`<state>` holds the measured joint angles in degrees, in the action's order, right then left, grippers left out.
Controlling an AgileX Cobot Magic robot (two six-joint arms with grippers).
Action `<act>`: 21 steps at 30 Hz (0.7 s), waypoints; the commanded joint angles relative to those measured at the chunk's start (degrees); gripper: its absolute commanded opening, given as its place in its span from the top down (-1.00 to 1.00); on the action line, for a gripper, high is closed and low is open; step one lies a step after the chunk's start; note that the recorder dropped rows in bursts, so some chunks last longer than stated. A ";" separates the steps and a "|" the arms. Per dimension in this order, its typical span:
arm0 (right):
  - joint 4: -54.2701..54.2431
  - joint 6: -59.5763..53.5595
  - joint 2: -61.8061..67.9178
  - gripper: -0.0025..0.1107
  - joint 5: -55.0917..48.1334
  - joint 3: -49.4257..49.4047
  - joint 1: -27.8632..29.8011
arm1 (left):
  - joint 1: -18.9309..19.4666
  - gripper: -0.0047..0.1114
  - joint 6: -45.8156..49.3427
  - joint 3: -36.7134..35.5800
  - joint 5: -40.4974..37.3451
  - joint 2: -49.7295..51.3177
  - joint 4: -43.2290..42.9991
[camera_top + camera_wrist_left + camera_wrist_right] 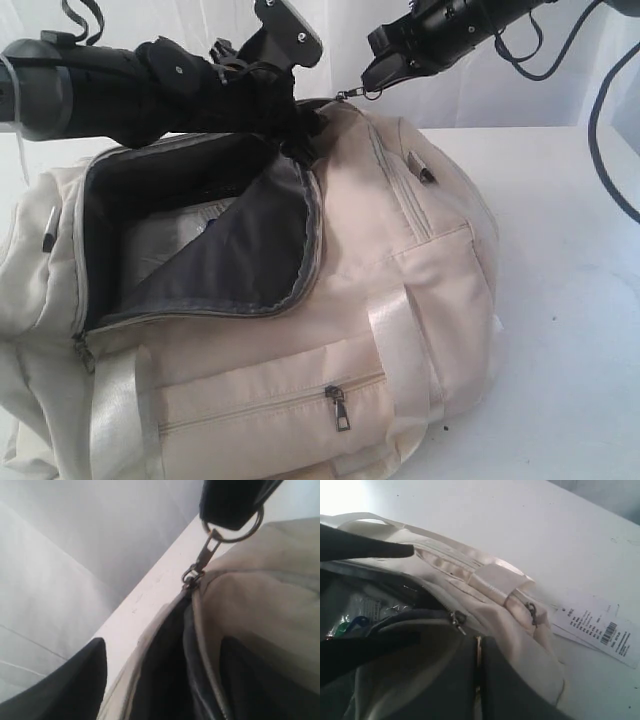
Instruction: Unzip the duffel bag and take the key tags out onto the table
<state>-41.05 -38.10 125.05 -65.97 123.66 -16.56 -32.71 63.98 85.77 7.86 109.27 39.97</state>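
The cream duffel bag (400, 290) lies on the white table (560, 300) with its main zipper open and the dark grey lining (250, 250) showing. My right gripper (372, 80) is shut on the ring of the main zipper pull (202, 560) at the far end of the opening; metal shows between its closed fingers (445, 680). My left gripper (295, 135) is open at that same end, its fingers (85, 680) straddling the bag's rim. The key tags (350, 624), blue and green bits in clear plastic, lie inside the bag.
The front pocket zipper (342, 408) is closed. A satin strap (495, 577) lies across the bag's side. A white paper label with a barcode (597, 627) rests on the table beside the bag. Black cables (605, 120) hang at the right.
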 commanded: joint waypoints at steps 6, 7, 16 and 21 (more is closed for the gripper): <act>-0.27 -0.07 -0.25 0.96 -0.49 0.20 0.61 | 1.72 0.10 -0.52 0.30 -6.06 -0.44 1.95; -0.27 -0.07 -0.25 0.96 -0.49 0.20 0.61 | 1.72 0.24 -0.81 0.30 -6.15 -0.55 1.95; 2.66 1.89 -0.21 0.96 -0.34 0.20 0.61 | 1.72 0.92 -1.32 0.30 -6.21 -2.14 2.14; 11.65 9.23 -0.21 0.96 0.51 0.20 0.72 | 3.02 0.92 -1.32 0.30 -6.71 -4.51 2.14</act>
<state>-35.30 -31.95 125.05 -66.80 123.66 -16.56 -30.89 63.33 85.77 1.37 107.04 40.89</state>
